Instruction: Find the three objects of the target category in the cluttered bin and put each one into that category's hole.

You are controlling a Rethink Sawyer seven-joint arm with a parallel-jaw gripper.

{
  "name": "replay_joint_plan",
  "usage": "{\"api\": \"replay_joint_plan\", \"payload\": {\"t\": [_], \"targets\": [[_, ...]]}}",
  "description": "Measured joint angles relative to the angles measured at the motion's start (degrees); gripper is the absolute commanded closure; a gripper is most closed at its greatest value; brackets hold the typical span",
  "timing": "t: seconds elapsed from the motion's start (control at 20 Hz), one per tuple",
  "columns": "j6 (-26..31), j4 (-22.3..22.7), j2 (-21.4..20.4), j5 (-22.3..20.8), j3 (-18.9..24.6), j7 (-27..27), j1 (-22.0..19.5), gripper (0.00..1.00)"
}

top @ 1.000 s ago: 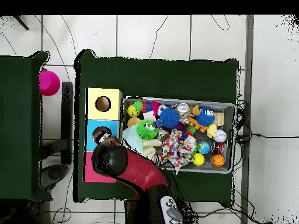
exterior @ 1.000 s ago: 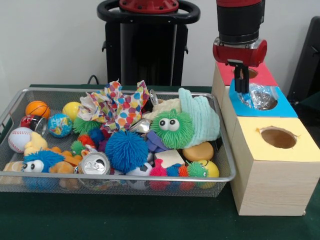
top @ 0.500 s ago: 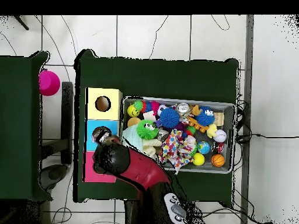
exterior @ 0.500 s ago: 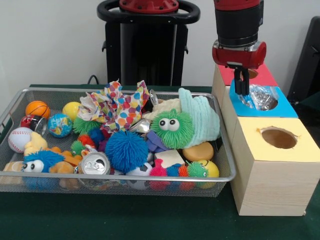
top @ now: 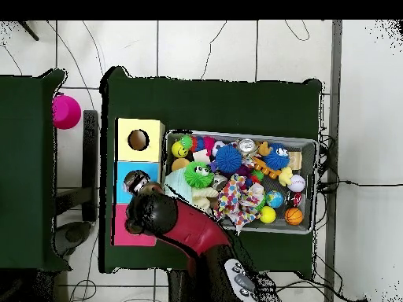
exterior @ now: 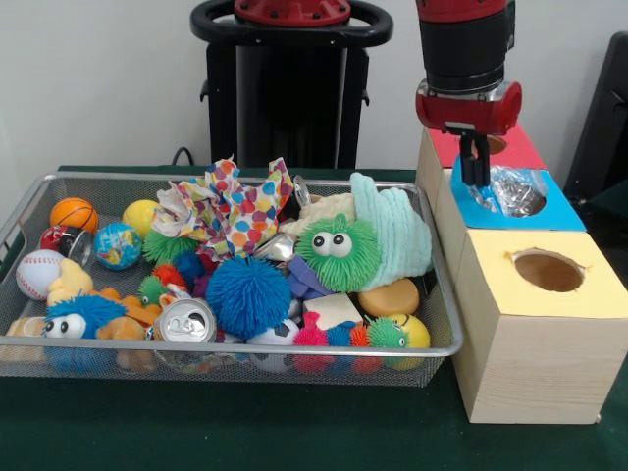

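Observation:
The bin point(exterior: 245, 347) of silver wire mesh holds many toys, balls and a drink can, and it also shows in the overhead view point(top: 236, 135). The hole point(exterior: 533, 205) is in the bright blue top of the middle wooden box point(exterior: 564, 212). A crumpled silvery foil piece point(exterior: 512, 188) sits in it, sticking up above the top. My gripper point(exterior: 475, 179) hangs over the left edge of the blue top, just left of the foil and apart from it. In the overhead view the arm's head point(top: 149, 211) covers the gripper next to the blue box point(top: 124, 174).
A yellow-topped box point(exterior: 549, 294) with an open hole stands nearest the camera. A red-topped box point(exterior: 510, 147) stands behind the blue one. A pink cup point(top: 66, 111) stands on a side table. The robot's black pedestal point(exterior: 289, 88) rises behind the bin.
My gripper has stayed above the blue box. The foil piece has stayed in the hole, and the bin's contents have not moved.

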Motion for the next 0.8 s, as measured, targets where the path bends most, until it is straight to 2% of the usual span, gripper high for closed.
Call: {"api": "replay_joint_plan", "payload": {"t": [0.15,0.3,0.45,0.5,0.65,0.8], "targets": [[-0.45,-0.07,-0.05,0.07,-0.77,0.0,0.95,1.0],[-1.23,-0.97,-0.05,0.94,-4.64,0.01,5.35,1.0],[-1.78,-3.6,1.08,3.06,-12.59,0.31,14.39,1.0],[-2.02,-5.18,2.19,4.42,-16.94,0.59,19.35,1.0],[-2.21,-7.46,4.46,6.61,-22.91,1.34,26.02,1.0],[-2.18,-9.41,7.32,8.77,-27.67,2.61,30.68,1.0]]}}
